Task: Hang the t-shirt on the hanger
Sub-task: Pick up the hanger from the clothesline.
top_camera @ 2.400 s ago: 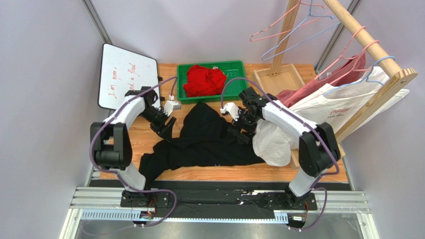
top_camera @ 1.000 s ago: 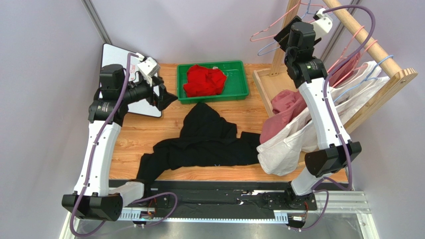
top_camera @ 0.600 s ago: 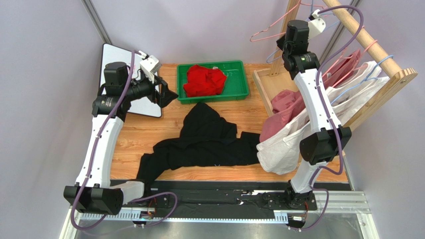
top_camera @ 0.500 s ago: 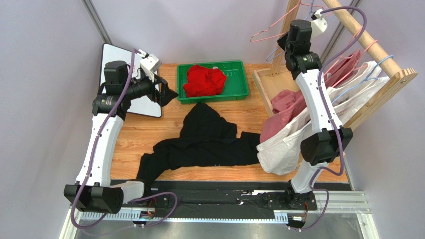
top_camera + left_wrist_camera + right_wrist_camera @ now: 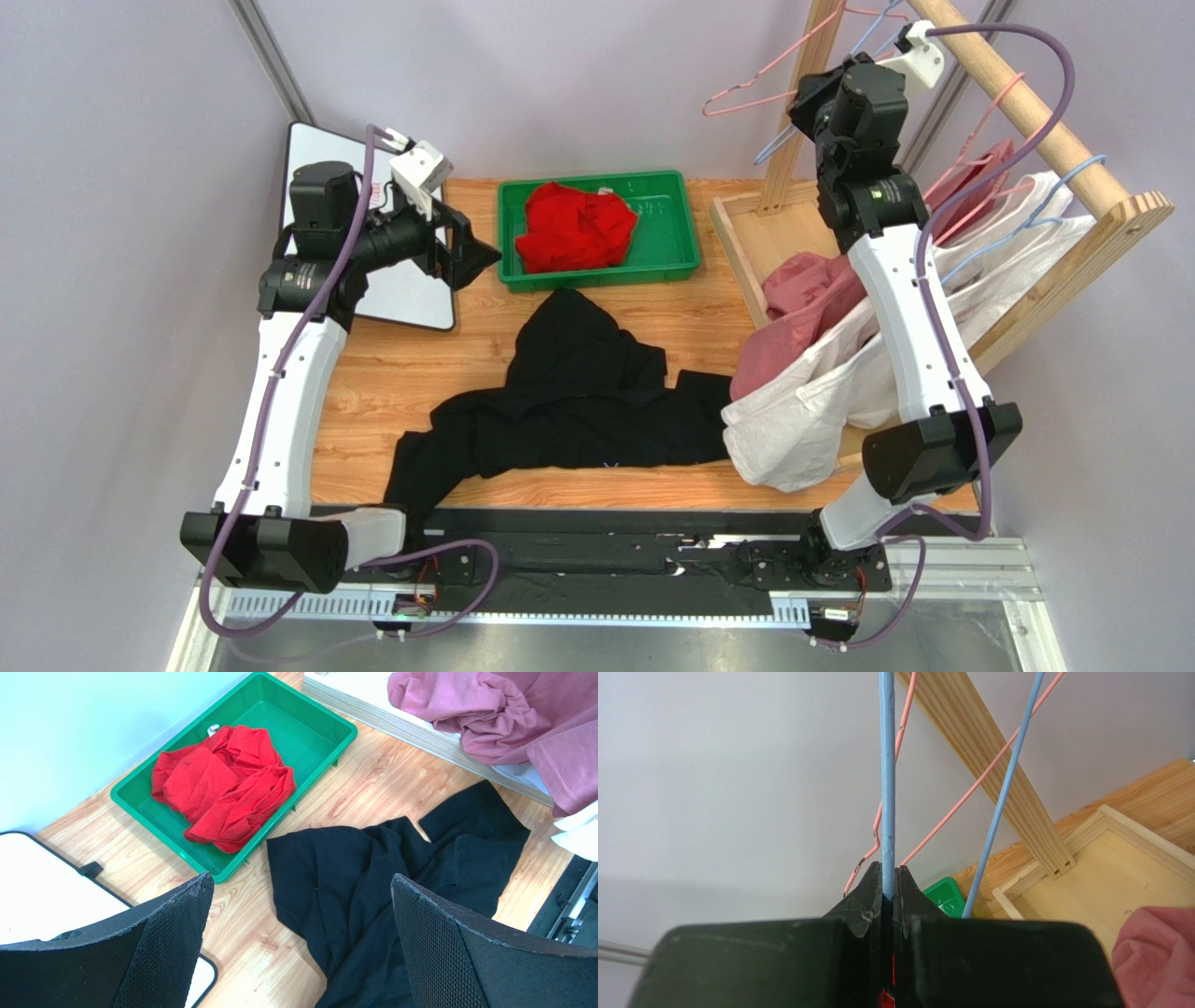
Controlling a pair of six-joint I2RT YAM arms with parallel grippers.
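The hanger [image 5: 887,777] hangs on the wooden rack [image 5: 1038,119] at the table's [image 5: 421,371] 1 o'clock corner. The right gripper [image 5: 889,871] has just gone from parted to clenched on its blue wire, so it is now secured for lifting off; the dressing has not yet begun. The gripped wire runs straight toward 12 o'clock in the wrist view, and a second blue strand leans toward 1 o'clock beside the pink hanger [image 5: 948,812]. The t-shirt [image 5: 589,392] lies crumpled mid-table, its long axis roughly 8 to 3 o'clock, with one lobe reaching 12 toward the green tray [image 5: 673,259]. The left gripper [image 5: 300,882] hovers above it, fingers [image 5: 175,945] spread wide, holding nothing.
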